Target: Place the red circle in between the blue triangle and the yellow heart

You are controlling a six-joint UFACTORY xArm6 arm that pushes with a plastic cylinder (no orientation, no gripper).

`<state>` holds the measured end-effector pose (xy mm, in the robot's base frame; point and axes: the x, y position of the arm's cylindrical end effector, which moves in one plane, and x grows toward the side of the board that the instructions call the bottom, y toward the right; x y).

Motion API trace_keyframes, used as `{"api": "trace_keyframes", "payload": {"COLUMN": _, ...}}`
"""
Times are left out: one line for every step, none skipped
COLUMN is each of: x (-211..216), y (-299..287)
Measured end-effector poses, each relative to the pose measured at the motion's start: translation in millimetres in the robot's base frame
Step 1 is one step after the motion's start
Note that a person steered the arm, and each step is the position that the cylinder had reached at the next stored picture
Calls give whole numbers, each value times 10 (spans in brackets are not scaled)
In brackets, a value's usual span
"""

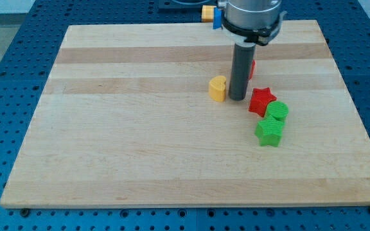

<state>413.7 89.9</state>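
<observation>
Shown on a pale wooden board [140,128] is 1 dark rod whose lower end, my tip [237,98], rests on the surface just right of the yellow heart-shaped plastic block [218,88]; the arm carries no gripper, so there is nothing to open or close and nothing is held. Only a thin red sliver [252,68] shows at the rod's right edge, at roughly 1 o'clock from my tip; this is probably the red circular block of the task, though its shape is hidden behind the rod and cannot be confirmed. The yellow heart lies at 9 o'clock from my tip, close beside it, while a red star-shaped block [260,101] lies at 3 o'clock, near but apart. Touching the red star at its lower right is a green round-lobed block [277,111], and a green star-shaped block [270,131] sits just below that one. The blue triangular block is probably the blue one at the board's far edge, partly hidden by the arm; a separate yellow block lies beside it at the view's top edge. Judged from this layout, the coming move turns on the red sliver lying behind my tip, toward 12 to 1 o'clock, so my tip would need to pass around it before pushing.
</observation>
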Motion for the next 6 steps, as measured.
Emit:
{"api": "trace_keyframes", "payload": {"x": -282, "y": 106}}
{"api": "trace_keyframes", "payload": {"x": -615, "y": -72}}
{"api": "trace_keyframes", "payload": {"x": -660, "y": -152}}
{"api": "trace_keyframes", "payload": {"x": -287, "y": 13}}
{"api": "trace_keyframes", "payload": {"x": -493, "y": 193}}
{"api": "trace_keyframes", "payload": {"x": -762, "y": 363}}
